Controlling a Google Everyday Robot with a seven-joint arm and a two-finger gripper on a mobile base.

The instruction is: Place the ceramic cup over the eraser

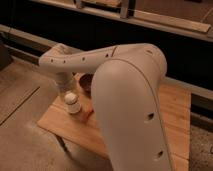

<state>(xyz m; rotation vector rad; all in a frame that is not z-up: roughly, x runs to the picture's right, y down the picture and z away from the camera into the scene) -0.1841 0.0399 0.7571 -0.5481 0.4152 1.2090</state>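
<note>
Gripper (pixel 66 91) hangs low at the end of the arm (pixel 125 95), over the tabletop (pixel 176 107); grip state can't be told. Ceramic cup (pixel 86 84) sits just beside gripper, partly hidden by arm, not evidently held. White capped bottle (pixel 72 103) stands just below gripper. Small reddish item (pixel 89 112), poss. the eraser, lies near gripper, touching or nearly touching bottle.

Risks:
- Wrist clips bottle and topples it.
- Cup rim lands on eraser, or catches bottle, and cup sits tilted.

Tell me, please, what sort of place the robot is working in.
Probably an indoor lab or workshop: speckled concrete floor, small light wooden table, dark wall. The gripper hangs over the table, by the white capped bottle.
</note>
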